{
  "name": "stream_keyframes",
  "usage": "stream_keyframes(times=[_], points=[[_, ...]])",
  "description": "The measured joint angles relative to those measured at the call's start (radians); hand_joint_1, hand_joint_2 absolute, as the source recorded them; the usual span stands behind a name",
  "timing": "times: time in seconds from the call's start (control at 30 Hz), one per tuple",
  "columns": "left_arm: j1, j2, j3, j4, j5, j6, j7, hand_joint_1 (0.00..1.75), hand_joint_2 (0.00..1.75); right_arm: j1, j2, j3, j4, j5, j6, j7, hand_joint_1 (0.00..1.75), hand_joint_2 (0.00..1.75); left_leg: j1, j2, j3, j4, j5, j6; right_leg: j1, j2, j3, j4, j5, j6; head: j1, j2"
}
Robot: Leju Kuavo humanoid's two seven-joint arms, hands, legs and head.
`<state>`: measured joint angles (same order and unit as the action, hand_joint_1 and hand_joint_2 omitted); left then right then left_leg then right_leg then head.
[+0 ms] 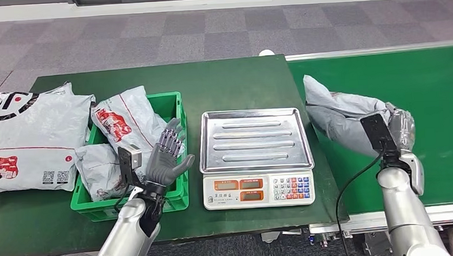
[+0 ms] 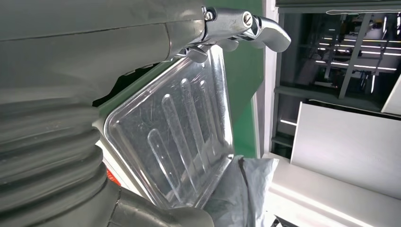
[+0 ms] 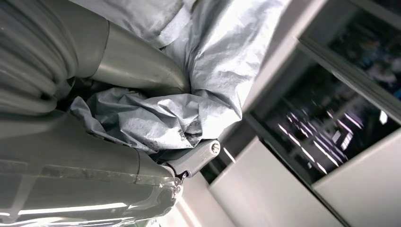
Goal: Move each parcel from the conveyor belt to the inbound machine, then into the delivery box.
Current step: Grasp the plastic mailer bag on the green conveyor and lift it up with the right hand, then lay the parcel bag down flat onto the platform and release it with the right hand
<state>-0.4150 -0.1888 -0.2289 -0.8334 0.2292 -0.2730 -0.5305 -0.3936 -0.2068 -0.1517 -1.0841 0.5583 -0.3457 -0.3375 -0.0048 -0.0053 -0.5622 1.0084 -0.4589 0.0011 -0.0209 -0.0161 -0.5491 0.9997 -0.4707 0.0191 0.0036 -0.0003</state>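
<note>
On the belt, right robot hand [image 1: 398, 131] grips one grey parcel [image 1: 339, 116]; left robot hand [image 1: 169, 155] empty, fingers spread.

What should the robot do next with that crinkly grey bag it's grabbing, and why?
Probably lift the grey bag off the green belt and carry it over to the scale's metal tray. The right hand already grips the bag, the tray has nothing on it, and it sits right beside the belt. The left hand waits open above the green box.
</note>
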Motion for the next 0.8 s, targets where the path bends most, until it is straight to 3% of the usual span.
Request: stream_keyframes(times=[0.4, 0.8], points=[[-0.029, -0.007, 0.0, 0.038, -0.008, -0.008, -0.013, 0.0, 1.75, 0.011, 0.004, 0.049, -0.084, 0.001, -0.086, -0.015, 1.75, 1.75, 0.0, 0.0, -0.008, 0.0, 0.001, 0.0, 0.0, 0.0, 0.001, 0.0, 0.001, 0.0, 0.0, 0.0], [-0.061, -0.019, -0.002, 0.073, -0.028, 0.024, -0.003, 0.0, 1.75, 0.001, 0.084, 0.402, -0.161, 0.19, -0.07, 0.101, 1.75, 1.75, 0.0, 0.0, -0.003, -0.001, 0.004, -0.002, 0.0, 0.0, -0.003, 0.001, 0.003, -0.001, 0.0, 0.0]])
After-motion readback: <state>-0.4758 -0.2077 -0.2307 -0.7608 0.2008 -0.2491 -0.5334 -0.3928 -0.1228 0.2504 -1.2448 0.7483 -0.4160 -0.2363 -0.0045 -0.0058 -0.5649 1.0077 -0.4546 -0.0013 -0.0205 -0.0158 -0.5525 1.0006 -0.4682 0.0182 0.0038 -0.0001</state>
